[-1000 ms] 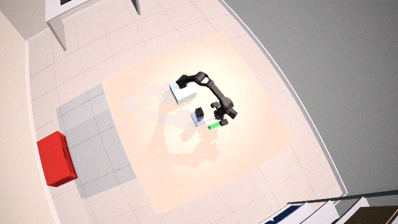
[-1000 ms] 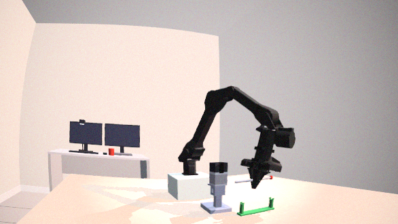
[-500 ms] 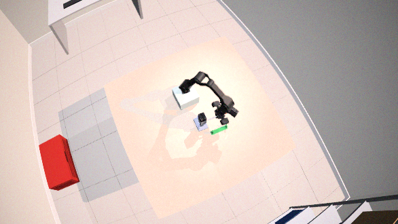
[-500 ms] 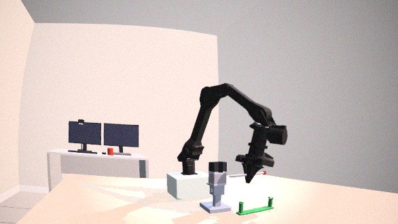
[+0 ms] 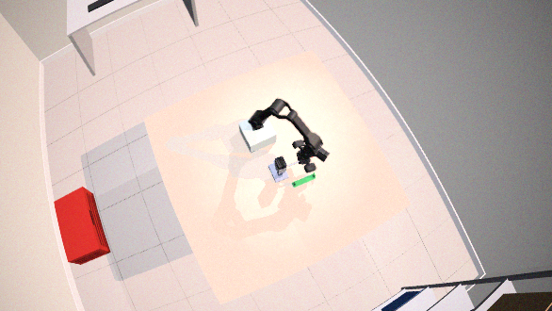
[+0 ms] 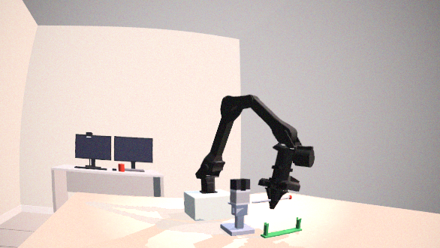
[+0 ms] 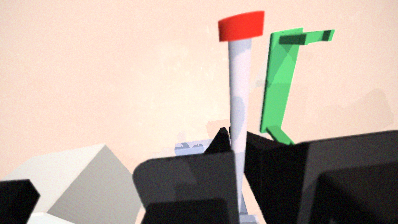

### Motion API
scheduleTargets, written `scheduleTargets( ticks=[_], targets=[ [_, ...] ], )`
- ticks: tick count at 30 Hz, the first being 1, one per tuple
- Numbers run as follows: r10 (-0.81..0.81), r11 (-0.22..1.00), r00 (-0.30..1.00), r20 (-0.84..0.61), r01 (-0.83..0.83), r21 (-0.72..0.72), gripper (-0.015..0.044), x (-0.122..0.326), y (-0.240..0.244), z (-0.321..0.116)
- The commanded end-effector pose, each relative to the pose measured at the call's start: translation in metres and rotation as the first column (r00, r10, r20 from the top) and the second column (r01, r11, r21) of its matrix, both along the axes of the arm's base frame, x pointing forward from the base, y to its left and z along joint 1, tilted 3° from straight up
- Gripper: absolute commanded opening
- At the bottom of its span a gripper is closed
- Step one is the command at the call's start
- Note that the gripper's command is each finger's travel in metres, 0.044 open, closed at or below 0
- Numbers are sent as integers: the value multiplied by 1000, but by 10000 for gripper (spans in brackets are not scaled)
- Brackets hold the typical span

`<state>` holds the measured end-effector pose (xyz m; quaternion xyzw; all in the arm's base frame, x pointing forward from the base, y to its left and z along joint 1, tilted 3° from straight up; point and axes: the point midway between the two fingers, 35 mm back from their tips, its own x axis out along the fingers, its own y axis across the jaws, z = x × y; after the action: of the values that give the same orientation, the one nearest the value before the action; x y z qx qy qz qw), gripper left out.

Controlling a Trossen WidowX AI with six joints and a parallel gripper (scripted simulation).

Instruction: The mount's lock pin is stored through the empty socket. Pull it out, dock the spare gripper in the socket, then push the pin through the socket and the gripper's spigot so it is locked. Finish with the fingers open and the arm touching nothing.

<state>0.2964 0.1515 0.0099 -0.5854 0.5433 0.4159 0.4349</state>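
Note:
The lock pin, a pale rod (image 5: pixel 292 164) (image 6: pixel 263 201) (image 7: pixel 239 95) with a red head (image 6: pixel 290 197) (image 7: pixel 242 27), is held crosswise in my gripper (image 5: pixel 301 161) (image 6: pixel 273 205) (image 7: pixel 227 131), which is shut on it and points down. The pin is near level, and its plain end points at the mount. The blue-grey mount (image 5: pixel 280 177) (image 6: pixel 238 229) (image 7: pixel 190 148) stands upright. The spare gripper, a grey body (image 6: pixel 240 198) with black fingers (image 5: pixel 281 162) (image 6: pixel 240 184), sits on top of its socket (image 6: pixel 239 210). The pin's end is close beside the spare gripper; I cannot tell whether they touch. The spigot is hidden.
A green rack (image 5: pixel 303 180) (image 6: pixel 281 233) (image 7: pixel 278 85) with two uprights stands beside the mount, below my gripper, and holds nothing. The white base block (image 5: pixel 259 139) (image 6: pixel 206 207) (image 7: pixel 90 177) of the arm is behind the mount.

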Motion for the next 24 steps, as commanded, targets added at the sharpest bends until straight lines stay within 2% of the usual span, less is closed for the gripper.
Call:
scheduleTargets(
  ticks=[1, 24],
  targets=[
    [-2, 1000, 1000, -19, 2, -8, 0, -4, -4, -21],
    [-3, 1000, 1000, -7, 3, -6, 0, -2, -14, -22]
  ],
)
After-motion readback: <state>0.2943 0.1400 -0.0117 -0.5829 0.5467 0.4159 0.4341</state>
